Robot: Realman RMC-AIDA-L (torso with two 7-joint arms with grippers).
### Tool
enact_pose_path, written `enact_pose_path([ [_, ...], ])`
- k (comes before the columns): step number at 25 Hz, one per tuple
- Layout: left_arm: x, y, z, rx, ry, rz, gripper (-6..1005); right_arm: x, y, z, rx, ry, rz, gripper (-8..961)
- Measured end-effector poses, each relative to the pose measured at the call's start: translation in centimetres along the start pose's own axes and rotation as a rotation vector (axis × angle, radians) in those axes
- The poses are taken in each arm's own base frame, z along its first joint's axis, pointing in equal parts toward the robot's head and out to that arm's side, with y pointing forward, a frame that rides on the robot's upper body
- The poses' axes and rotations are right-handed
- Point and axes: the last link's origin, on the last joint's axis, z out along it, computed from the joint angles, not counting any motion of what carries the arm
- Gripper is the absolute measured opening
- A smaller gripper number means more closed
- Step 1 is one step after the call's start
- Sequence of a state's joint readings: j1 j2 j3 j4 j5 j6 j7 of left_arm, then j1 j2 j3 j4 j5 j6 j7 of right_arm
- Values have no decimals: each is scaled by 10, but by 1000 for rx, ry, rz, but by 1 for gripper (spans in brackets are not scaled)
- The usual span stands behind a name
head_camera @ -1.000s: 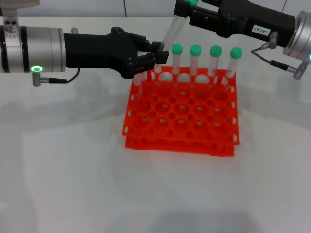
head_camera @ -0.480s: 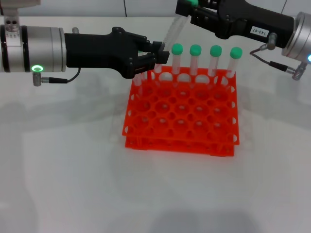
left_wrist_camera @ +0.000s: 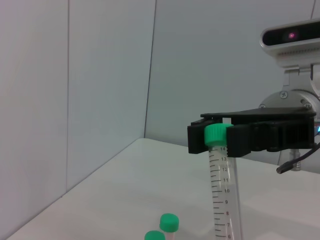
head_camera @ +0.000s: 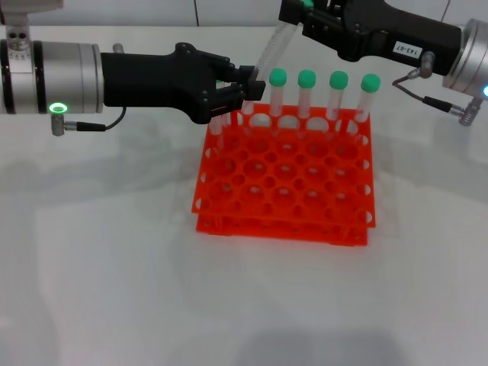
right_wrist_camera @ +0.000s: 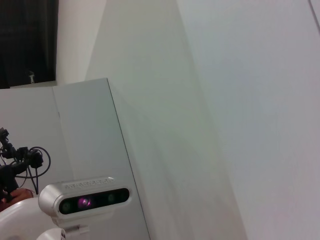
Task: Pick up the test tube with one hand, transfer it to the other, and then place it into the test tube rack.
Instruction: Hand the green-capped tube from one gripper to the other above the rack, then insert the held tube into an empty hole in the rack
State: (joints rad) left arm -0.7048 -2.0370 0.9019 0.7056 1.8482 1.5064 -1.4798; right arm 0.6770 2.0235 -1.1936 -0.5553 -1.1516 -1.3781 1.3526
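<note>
The test tube (head_camera: 273, 47) hangs slanted above the back left corner of the orange rack (head_camera: 286, 179). My right gripper (head_camera: 296, 14), the labelled one, is shut on its green cap at the top of the head view. The left wrist view shows this grip (left_wrist_camera: 216, 136) and the clear tube (left_wrist_camera: 222, 195) below it. My left gripper (head_camera: 242, 90), unlabelled, reaches in from the left. Its jaws are closed on the tube's lower end, which is hidden behind a finger.
Several green-capped tubes (head_camera: 323, 95) stand in the rack's back row; more stand behind my left gripper. Two caps (left_wrist_camera: 165, 227) show in the left wrist view. A white table (head_camera: 114, 267) spreads in front of the rack. The right wrist view shows walls, and a grey camera unit and other gear at its lower left.
My right gripper has closed on the tube's cap. My left arm has not moved.
</note>
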Motion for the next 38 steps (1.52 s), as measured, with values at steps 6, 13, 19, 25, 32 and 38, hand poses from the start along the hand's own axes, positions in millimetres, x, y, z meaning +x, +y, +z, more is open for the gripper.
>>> enact_pose_path([
  [6, -1, 2, 3, 2, 4, -5, 236, 0, -1, 0, 2, 4, -2, 257],
  [13, -2, 3, 5, 1, 5, -25, 259, -1, -1, 2, -1, 8, -7, 258],
  [19, -2, 3, 5, 3, 4, -62, 365, -1, -2, 4, 2, 16, -13, 257],
  [25, 1, 0, -1, 10, -43, -111, 584, -1, -2, 2, 7, 15, -14, 257],
  [32, 5, 4, -19, 16, -101, -163, 772, 0, -3, -1, 11, 17, -20, 258],
  [38, 8, 12, -55, 64, -153, -227, 890, 1, -1, -3, 9, 19, -26, 259],
])
